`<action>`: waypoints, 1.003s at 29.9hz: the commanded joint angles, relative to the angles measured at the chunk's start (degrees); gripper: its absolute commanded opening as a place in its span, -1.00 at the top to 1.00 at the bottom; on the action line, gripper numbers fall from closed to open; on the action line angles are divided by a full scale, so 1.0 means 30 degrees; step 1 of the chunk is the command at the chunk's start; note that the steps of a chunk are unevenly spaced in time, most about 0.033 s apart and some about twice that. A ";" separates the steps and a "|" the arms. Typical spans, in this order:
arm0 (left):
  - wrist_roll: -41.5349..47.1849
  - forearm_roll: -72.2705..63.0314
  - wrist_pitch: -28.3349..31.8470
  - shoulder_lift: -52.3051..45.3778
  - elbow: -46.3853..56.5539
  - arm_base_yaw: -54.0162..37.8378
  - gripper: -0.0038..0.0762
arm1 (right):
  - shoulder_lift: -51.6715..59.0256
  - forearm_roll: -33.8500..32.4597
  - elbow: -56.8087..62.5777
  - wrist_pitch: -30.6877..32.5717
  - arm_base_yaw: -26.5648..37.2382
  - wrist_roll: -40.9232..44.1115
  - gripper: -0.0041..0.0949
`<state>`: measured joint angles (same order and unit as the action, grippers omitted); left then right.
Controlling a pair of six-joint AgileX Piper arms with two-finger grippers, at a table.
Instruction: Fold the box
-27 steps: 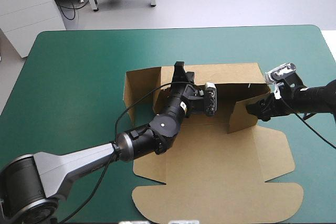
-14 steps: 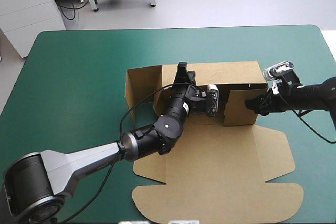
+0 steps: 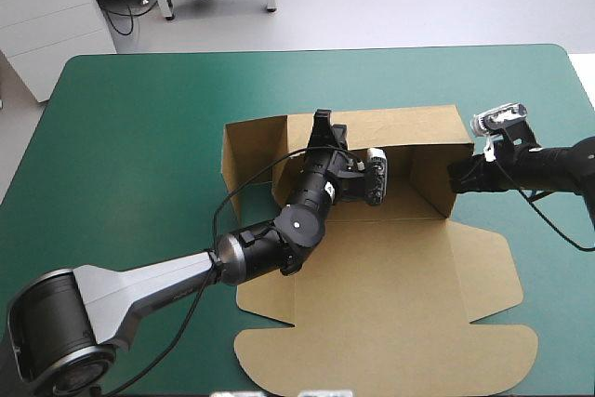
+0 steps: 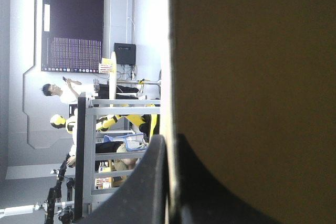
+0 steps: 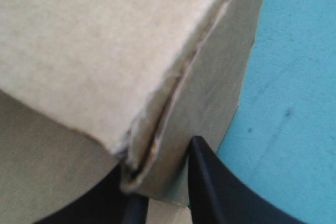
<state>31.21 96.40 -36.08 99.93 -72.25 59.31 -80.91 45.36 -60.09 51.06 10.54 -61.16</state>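
The box (image 3: 390,258) lies mid-surface (image 3: 139,137). My left pincer (image 3: 321,125) is nipped tight on its far wall (image 3: 409,127), which runs left to right. My right pincer (image 3: 457,177) is closing on the right end wall (image 3: 429,183) at the corner.

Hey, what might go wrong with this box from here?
The right gripper is closing on just a corner of the box, at its raised right wall; it may slip and the wall drop flat. The left gripper clamps the back wall at its top edge; pulling against the other arm may crease or tear the board.
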 commanded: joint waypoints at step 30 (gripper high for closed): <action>0.1208 -0.1724 0.8638 -0.5326 -0.0669 0.1144 -0.03 | 0.0537 0.2347 -0.0676 -0.1683 0.0036 -0.0452 0.96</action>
<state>34.02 94.16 -12.45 87.87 -72.31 61.56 -81.06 48.71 -60.16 47.15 10.52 -63.20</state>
